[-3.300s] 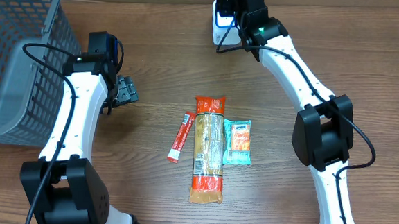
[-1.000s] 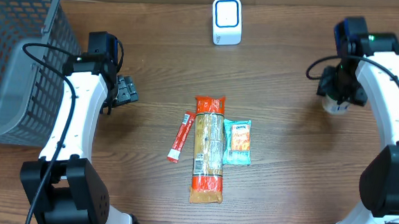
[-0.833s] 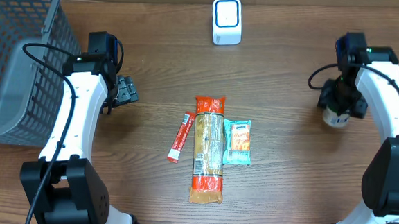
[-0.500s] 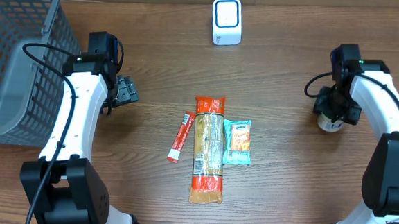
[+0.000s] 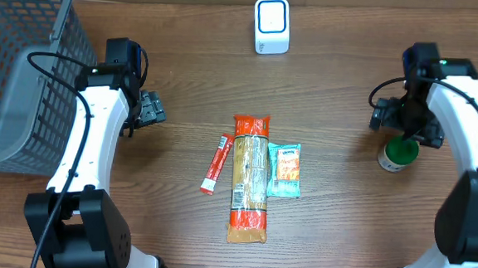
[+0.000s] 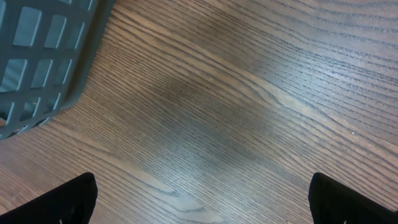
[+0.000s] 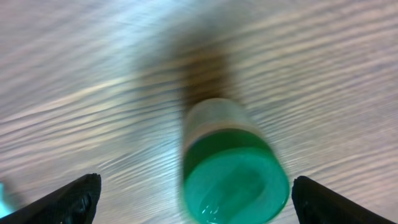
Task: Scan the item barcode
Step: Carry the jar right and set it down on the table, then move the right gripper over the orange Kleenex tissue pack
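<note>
A small jar with a green lid (image 5: 396,154) stands upright on the table at the right. In the right wrist view the jar (image 7: 233,174) is blurred and sits below and between my spread fingers, touching neither. My right gripper (image 5: 399,134) (image 7: 202,200) hovers open just above it. The white scanner with a blue face (image 5: 271,25) stands at the far middle edge. My left gripper (image 5: 149,109) (image 6: 202,200) is open over bare wood beside the basket, with nothing between its fingers.
A grey mesh basket (image 5: 19,62) fills the far left corner; its wall (image 6: 43,56) shows in the left wrist view. In the table's middle lie a long orange pasta pack (image 5: 249,179), a red stick sachet (image 5: 215,163) and a teal packet (image 5: 285,170).
My right gripper held the jar, set it down on the table and opened. It has since drawn back a little, so the green lid now shows. The left arm has not moved.
</note>
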`<state>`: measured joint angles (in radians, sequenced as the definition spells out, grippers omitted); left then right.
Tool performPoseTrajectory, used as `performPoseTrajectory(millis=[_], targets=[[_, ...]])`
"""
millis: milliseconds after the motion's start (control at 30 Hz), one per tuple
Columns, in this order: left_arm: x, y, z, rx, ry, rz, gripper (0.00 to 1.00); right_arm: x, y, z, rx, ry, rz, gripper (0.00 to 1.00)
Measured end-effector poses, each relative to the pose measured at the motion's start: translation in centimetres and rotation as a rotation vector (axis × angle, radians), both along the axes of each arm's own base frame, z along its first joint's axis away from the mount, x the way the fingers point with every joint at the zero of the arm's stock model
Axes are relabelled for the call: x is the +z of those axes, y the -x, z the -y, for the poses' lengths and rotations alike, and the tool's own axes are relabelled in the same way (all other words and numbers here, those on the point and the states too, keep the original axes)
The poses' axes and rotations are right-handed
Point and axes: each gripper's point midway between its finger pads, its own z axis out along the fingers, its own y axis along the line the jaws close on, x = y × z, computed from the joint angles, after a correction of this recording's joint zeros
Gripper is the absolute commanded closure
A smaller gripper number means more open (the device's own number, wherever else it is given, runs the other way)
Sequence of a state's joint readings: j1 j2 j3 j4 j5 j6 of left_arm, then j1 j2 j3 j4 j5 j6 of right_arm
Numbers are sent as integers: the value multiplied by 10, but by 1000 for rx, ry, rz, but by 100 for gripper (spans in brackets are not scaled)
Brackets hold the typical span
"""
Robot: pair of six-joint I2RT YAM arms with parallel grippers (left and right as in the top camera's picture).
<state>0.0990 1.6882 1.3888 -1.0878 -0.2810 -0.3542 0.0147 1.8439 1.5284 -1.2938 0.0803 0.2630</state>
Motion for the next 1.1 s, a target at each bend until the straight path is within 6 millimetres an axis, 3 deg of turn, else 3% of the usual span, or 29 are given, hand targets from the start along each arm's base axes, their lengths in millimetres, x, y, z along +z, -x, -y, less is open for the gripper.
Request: performPoseTrajectory(millis=[167,333,767,1100], targets=[[0,0,0,0,0,0,0,33,7,-36,110,-208,61,0],[0,0,0,0,0,0,0,40,13,-63,180,-354,66,0],[0,0,0,0,0,0,0,-16,41,-113,310,-440,-1,0],[0,0,0,0,0,0,0,-41,49,-125,337,-471,8,0]])
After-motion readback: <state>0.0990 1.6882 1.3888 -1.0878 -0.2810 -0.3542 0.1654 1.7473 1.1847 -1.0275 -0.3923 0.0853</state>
